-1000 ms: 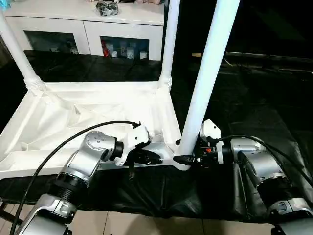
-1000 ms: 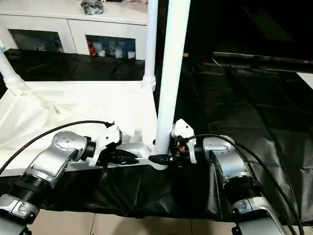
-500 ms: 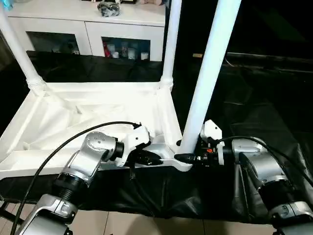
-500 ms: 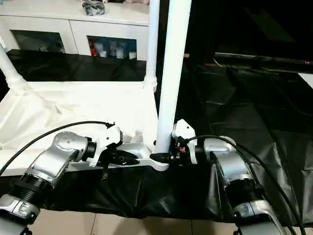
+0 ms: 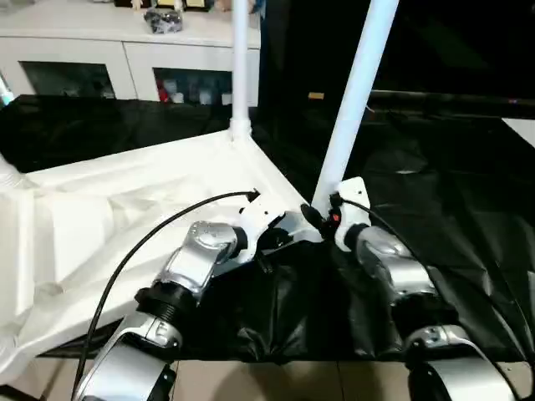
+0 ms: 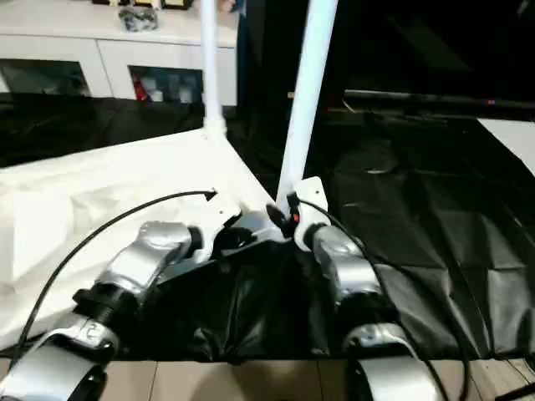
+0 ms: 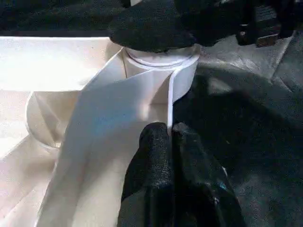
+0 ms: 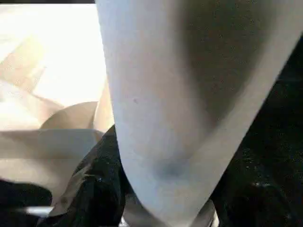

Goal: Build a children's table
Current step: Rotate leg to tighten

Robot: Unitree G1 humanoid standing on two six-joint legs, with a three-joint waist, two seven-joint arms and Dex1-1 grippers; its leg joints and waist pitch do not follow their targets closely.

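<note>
Children's table of white plastic: lying upside down across the left half of the black-draped counter, ribbed underside facing up, reaching the counter's front edge at the left.

Standing upright in the rounded corner socket nearest the counter's front edge: a long white tapered tube leg, leaning slightly to the right as it rises. Standing likewise in the corner toward the counter's back edge: a second white tube leg.

Left gripper: reaching in from the front edge over the tabletop's near side, just beside the near socket. Its black fingers pressing together, pinching the thin upright rim of the tabletop that runs into that socket.

Right gripper: coming in from the right of the near leg, at its very base where it enters the socket. Its black fingers wrapping around the foot of the leg, clamping it just above the socket's collar.

Both silver forearms converging on that one corner, grippers sitting just beside each other.

Standing behind the counter's back edge: a white glass-door cabinet, small items showing behind the panes.
</note>
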